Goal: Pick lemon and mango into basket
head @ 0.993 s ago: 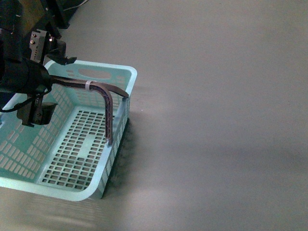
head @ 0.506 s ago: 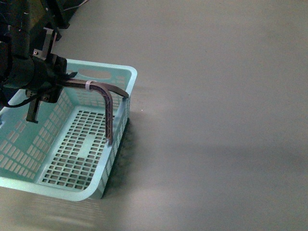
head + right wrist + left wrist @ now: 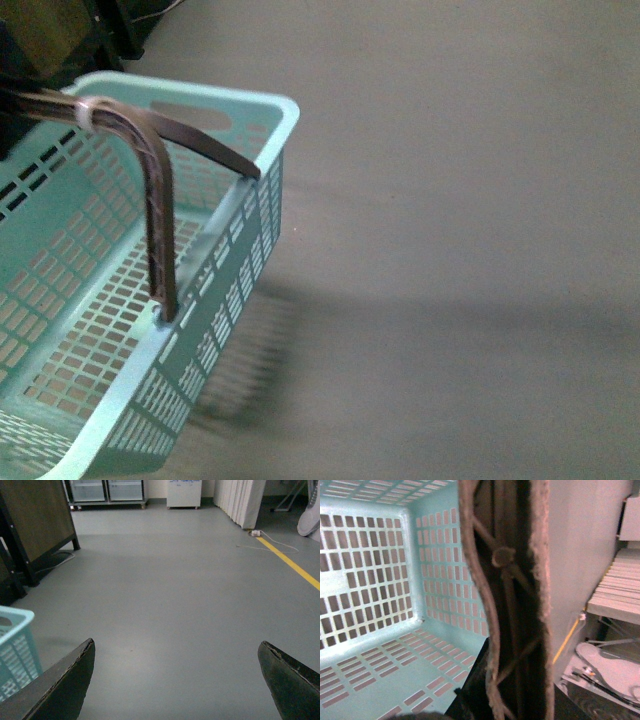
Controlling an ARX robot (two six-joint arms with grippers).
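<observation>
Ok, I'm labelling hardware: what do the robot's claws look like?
The right claw has two dark, nearly black fingers, wedge-shaped with curved, paler edges. No cables or markings show. The left claw is too hidden to describe.

Big indoor hall, lab or workshop type: bare grey floor [image 3: 175,605] with a yellow line [image 3: 295,570], glass-door cabinets [image 3: 107,490] and a white unit [image 3: 183,492] at the far wall, white folding partition [image 3: 245,502], dark board on black stand [image 3: 35,525], teal shop-style basket [image 3: 15,650].
</observation>
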